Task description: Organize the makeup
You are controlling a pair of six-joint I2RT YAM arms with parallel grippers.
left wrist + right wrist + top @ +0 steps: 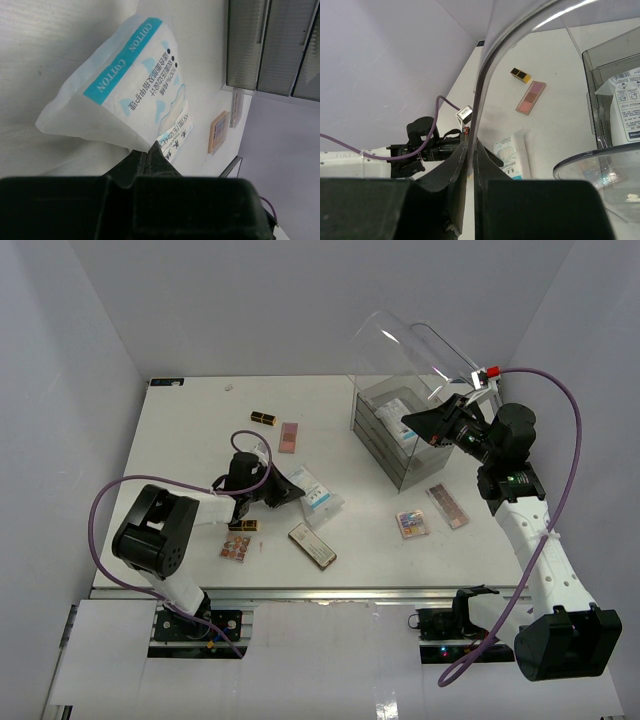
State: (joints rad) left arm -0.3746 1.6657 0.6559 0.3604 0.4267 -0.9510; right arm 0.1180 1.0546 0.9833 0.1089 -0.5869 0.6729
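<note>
Now, trouble could come from two grips at once: the left end effector (151, 152) is clenched at the lower edge of the white packet (120, 85), apparently on only a pinch of soft film. A lift may let it slip, or the bag may sag and drag across the bench (190, 430). Up at the upper right of the top view, the right end effector (471, 160) is clamped on the rim of the clear lid (487, 70), raised above the acrylic box (385, 445); lose that hold and the lid drops over the opening. The packet lies mid-bench, puffy, white with a teal COTTON band and blue print, and a printed part of it is folded beneath. A black-and-gold lipstick (263, 417), a pink palette (289, 437), a multicolour palette (412, 523) and the long dark compact (312, 545) lie scattered about.
</note>
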